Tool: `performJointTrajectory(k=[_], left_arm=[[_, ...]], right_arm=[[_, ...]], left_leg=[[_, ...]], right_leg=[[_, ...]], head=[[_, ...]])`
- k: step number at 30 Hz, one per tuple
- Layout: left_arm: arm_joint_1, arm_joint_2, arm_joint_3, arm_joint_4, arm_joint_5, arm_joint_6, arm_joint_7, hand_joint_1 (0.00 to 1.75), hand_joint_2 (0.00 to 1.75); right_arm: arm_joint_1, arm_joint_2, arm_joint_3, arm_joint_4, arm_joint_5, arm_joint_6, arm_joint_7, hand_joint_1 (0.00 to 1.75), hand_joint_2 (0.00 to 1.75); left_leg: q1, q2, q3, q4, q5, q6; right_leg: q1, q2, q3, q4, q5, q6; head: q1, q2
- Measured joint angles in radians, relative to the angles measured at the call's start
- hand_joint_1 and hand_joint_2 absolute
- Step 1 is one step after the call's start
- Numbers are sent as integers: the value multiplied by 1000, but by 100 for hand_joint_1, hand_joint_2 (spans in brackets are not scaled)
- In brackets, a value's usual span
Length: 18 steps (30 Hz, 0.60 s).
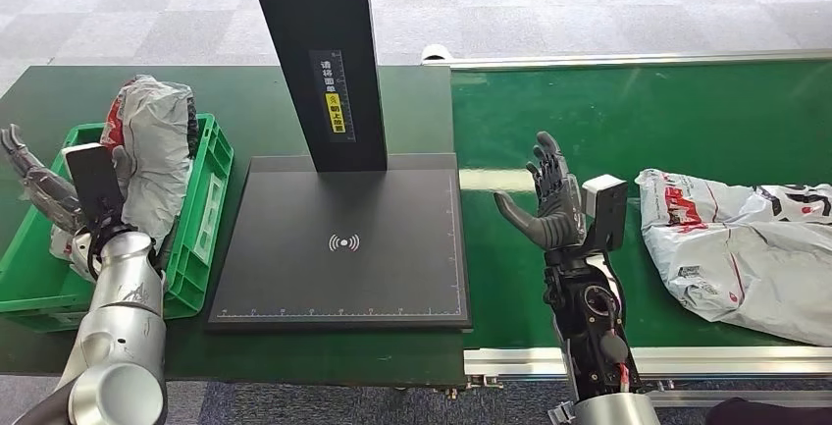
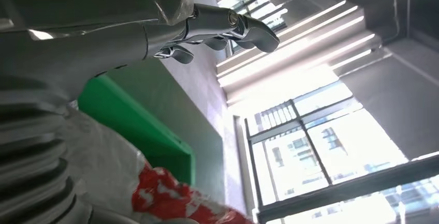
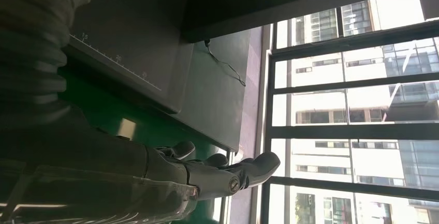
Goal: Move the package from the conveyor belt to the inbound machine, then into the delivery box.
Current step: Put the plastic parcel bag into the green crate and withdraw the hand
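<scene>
A grey plastic package [image 1: 744,248] with red and black print lies on the green conveyor belt [image 1: 628,121] at the right. My right hand [image 1: 547,205] is raised above the belt just left of that package, fingers spread, holding nothing. Another grey and red package [image 1: 155,145] stands in the green delivery box [image 1: 201,224] at the left; it also shows as a grey and red package [image 2: 155,195] in the left wrist view. My left hand [image 1: 37,185] hovers over the box's left side, fingers apart and empty. The black inbound machine plate [image 1: 338,243] lies between box and belt.
The machine's black post [image 1: 319,57] rises from the back of the plate. The belt's metal rail [image 1: 648,358] runs along the near edge. Grey carpet floor lies beyond the table. Windows [image 3: 352,100] show in the wrist views.
</scene>
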Motion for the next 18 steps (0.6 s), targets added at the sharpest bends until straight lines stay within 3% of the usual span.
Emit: performJointTrajectory(k=[2,4,6,9,13,18], left_arm=[[13,-15,2,-52,10,0,-1,0,175],[63,-70,-5,-246,69,0,-3,0,175],[117,-118,-34,-432,181,-4,-4,0,175],[166,-140,-123,-534,400,-76,-3,0,175],[209,-150,-268,-550,557,-384,50,0,175],[251,-142,-489,-482,610,-812,219,0,175]], right_arm=[[0,0,0,0,-1,0,-2,0,175],[-3,1,0,4,-2,-2,-10,0,175],[-9,2,0,10,-4,-3,-19,0,175],[-16,2,0,18,-5,-3,-28,0,175],[-25,3,0,30,-4,1,-37,0,175],[-37,3,0,51,2,21,-44,0,175]], left_leg=[[0,0,0,0,0,0],[0,0,-1,0,0,0],[0,1,-1,0,0,0],[0,-1,-1,0,0,0],[0,-3,-1,0,0,0],[0,-3,-2,0,0,0]], right_leg=[[0,0,0,0,0,0],[0,0,-1,0,0,0],[0,0,-1,0,0,0],[0,-1,-1,0,0,0],[0,-2,0,-1,0,0],[-1,-2,-1,0,0,0]], head=[[0,0],[0,0],[0,0],[0,0],[0,0],[0,0]])
